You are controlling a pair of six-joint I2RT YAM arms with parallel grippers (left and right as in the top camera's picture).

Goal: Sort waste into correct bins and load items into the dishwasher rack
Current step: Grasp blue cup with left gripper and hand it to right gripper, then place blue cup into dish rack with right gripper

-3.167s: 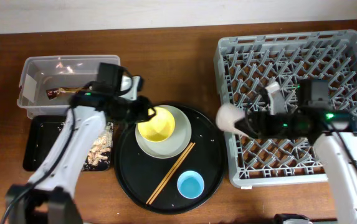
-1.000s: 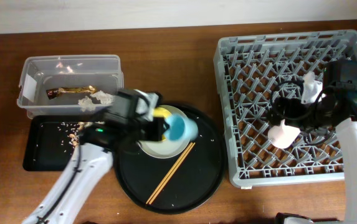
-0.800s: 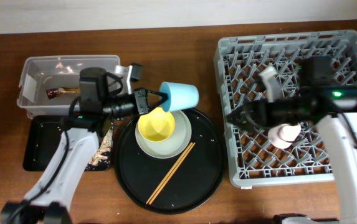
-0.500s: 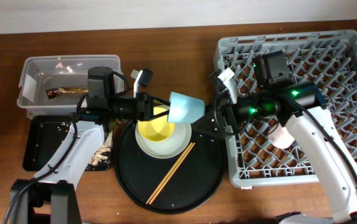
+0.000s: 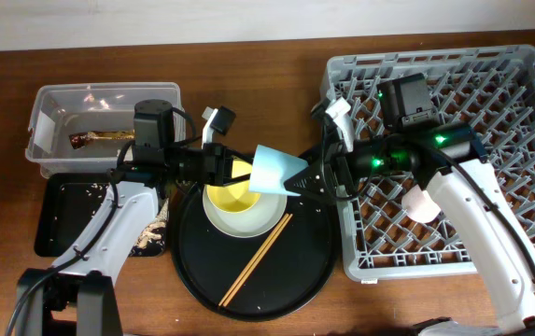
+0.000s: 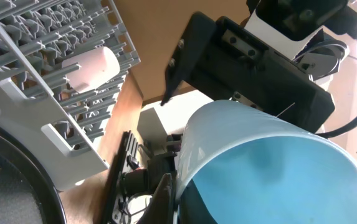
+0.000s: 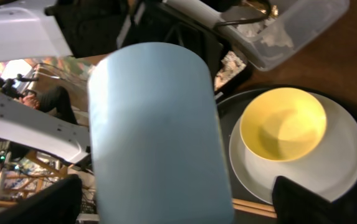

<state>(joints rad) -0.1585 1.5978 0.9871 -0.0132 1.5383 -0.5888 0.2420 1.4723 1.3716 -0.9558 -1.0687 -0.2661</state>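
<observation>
The left gripper (image 5: pixel 248 168) is clenched on the rim of the small light-blue plastic cup (image 5: pixel 276 173). It holds the cup tilted above the large round black tray (image 5: pixel 314 271), at 3 o'clock from the small yellow bowl (image 5: pixel 232 191). The right gripper (image 5: pixel 311 182) meets the cup from 3 o'clock, jaws spread wider than it. A small pink cup (image 5: pixel 423 203) lies in the grey lattice dishwasher rack (image 5: pixel 528 84).

Overhead is evenly lit and sharp; wrist views blur the close blue cup (image 7: pixel 156 130), backgrounds glaring.
</observation>
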